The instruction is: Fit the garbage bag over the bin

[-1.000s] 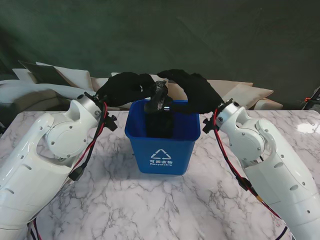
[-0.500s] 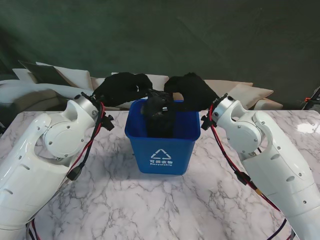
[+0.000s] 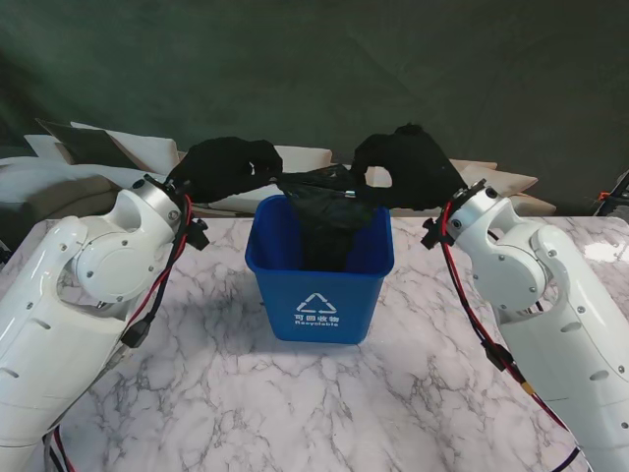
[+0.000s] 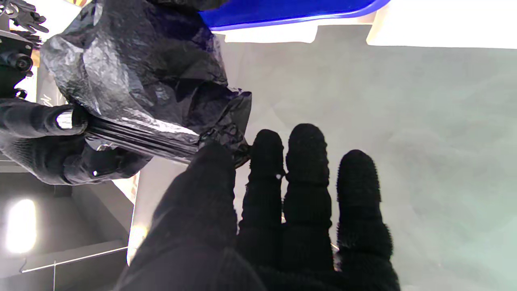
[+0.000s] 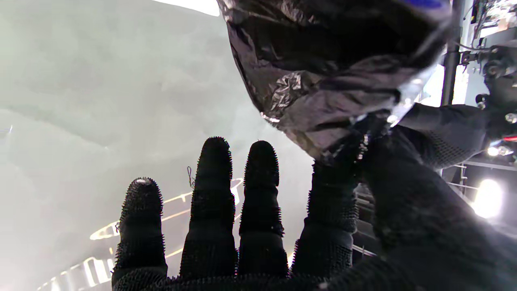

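A blue bin (image 3: 319,285) with a white recycling mark stands on the marble table, in the middle. A black garbage bag (image 3: 326,211) hangs into it, its mouth stretched taut above the far rim. My left hand (image 3: 221,167) pinches the bag's left edge between thumb and forefinger; my right hand (image 3: 408,165) pinches the right edge the same way. In the left wrist view the crinkled bag (image 4: 137,81) runs from my left hand (image 4: 250,210) toward the other glove. In the right wrist view the bag (image 5: 323,68) meets my right hand (image 5: 347,194) at thumb and forefinger.
The marble table (image 3: 295,393) spreads around the bin. Beige cushions (image 3: 108,152) lie behind the table's far edge, in front of a dark green curtain. Both white arms flank the bin closely.
Both hands have moved apart over the last second. The bag, bunched over the bin before, is now pulled wide between them.
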Action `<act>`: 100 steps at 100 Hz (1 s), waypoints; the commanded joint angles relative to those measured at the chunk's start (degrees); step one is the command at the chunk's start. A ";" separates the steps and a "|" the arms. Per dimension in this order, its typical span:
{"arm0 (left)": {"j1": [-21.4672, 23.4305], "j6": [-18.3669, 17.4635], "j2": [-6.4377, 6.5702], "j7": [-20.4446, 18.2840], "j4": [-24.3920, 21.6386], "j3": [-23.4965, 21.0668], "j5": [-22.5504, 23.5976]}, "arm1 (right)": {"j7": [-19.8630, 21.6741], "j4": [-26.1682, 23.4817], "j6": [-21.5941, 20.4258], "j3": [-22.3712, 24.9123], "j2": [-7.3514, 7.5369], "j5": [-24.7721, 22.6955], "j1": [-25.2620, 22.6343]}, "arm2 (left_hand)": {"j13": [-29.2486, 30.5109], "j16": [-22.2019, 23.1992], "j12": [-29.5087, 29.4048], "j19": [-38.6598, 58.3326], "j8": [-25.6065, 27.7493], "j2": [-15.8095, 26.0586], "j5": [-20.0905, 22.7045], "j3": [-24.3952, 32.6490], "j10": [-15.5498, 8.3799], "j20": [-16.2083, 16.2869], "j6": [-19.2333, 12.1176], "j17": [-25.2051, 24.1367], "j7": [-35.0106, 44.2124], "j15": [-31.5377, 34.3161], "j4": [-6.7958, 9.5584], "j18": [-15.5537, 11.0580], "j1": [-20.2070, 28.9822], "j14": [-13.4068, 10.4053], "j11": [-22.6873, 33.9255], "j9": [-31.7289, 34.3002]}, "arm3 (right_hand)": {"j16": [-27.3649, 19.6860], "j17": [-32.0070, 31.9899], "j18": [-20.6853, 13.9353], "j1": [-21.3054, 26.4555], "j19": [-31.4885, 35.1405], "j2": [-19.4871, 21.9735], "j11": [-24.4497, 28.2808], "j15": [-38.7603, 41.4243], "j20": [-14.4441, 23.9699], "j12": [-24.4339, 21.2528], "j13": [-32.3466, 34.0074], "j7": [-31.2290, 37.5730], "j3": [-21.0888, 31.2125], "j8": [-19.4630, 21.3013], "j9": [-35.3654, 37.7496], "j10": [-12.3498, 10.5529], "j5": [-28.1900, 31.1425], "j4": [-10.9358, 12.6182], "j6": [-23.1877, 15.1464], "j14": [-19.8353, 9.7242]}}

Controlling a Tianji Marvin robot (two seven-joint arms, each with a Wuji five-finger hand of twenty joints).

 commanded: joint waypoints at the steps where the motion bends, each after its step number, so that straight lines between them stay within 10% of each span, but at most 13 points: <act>1: 0.02 0.15 0.32 -0.78 -0.12 -0.30 0.07 | -0.32 -0.34 0.12 0.43 0.23 0.56 -0.63 | -0.21 0.87 0.85 1.12 1.08 1.16 -0.89 0.46 0.10 0.27 -0.02 -0.23 0.94 0.98 0.77 -1.32 3.64 -1.57 -0.45 -0.54 | 0.77 -0.25 0.86 2.31 0.44 1.52 -0.98 0.59 -0.47 0.08 0.16 2.31 2.64 -1.21 0.35 -1.01 -1.99 -0.14 -0.27 -1.27; 11: 0.24 0.26 0.30 -0.62 -0.25 -0.54 0.25 | 0.89 -0.49 -0.05 0.43 0.26 3.22 -0.92 | -0.22 0.91 0.87 1.14 1.10 1.15 -0.93 0.50 0.20 0.30 0.01 -0.26 0.89 1.05 0.82 -1.36 3.67 -1.54 -0.39 -0.56 | 0.16 -0.65 0.59 -0.42 0.38 0.85 -3.18 -0.61 -0.44 -1.51 -1.15 -1.14 0.24 -5.40 -1.19 -0.52 -6.29 0.41 0.65 -0.99; 19: 0.39 -0.01 0.24 -0.15 -0.24 -0.67 0.34 | 2.84 -0.49 -1.63 0.59 0.66 3.61 -1.17 | -0.24 0.94 0.86 1.15 1.14 1.18 -0.97 0.46 0.10 0.32 -0.03 -0.26 0.88 1.09 0.82 -1.42 3.59 -1.62 -0.36 -0.61 | -0.66 -1.41 0.79 -11.12 -0.34 0.54 -5.93 -2.21 0.19 -4.45 -3.56 -19.39 0.26 -7.70 -5.51 0.45 -13.60 6.08 8.56 -0.20; 37: 1.87 -2.51 0.33 0.34 -1.29 -1.61 0.52 | 3.03 -0.99 -1.55 0.68 0.49 6.45 -2.47 | -0.40 0.90 0.80 1.12 1.20 1.17 -1.01 0.42 -0.01 0.34 -0.18 -0.38 0.90 1.00 0.81 -1.46 3.58 -1.62 -0.39 -0.68 | -2.19 -2.57 0.53 -15.69 -1.63 0.71 -8.01 -4.97 0.59 -8.26 -8.20 -35.02 -5.18 -16.07 -14.37 3.33 -23.65 6.75 20.58 1.10; 65: 4.72 -8.06 0.68 0.94 -2.25 -3.07 2.09 | 0.41 -1.67 4.38 1.25 -0.26 6.37 -2.48 | -0.36 0.74 0.65 1.10 1.21 1.24 -1.05 0.43 -0.30 0.36 -0.44 -0.37 0.94 0.76 0.82 -1.54 3.60 -1.69 -0.50 -0.62 | -3.55 -3.95 0.14 -14.86 -1.92 4.23 -7.15 -5.75 1.49 -10.84 -12.08 -37.64 -9.65 -17.39 -18.27 6.10 -22.29 7.24 24.95 2.07; 100: 5.24 -9.50 0.57 1.99 -1.90 -2.82 1.92 | 10.07 0.77 7.75 -4.53 1.16 5.60 4.36 | -0.34 0.69 0.67 1.05 1.19 1.26 -1.10 0.41 -0.39 0.34 -0.51 -0.33 1.02 0.70 0.77 -1.54 3.53 -1.73 -0.56 -0.64 | -5.02 -5.05 1.32 -15.57 -5.51 1.48 -9.59 -7.49 1.06 -12.67 -13.27 -33.00 -8.25 -9.51 -15.78 8.26 -9.98 7.22 26.18 3.20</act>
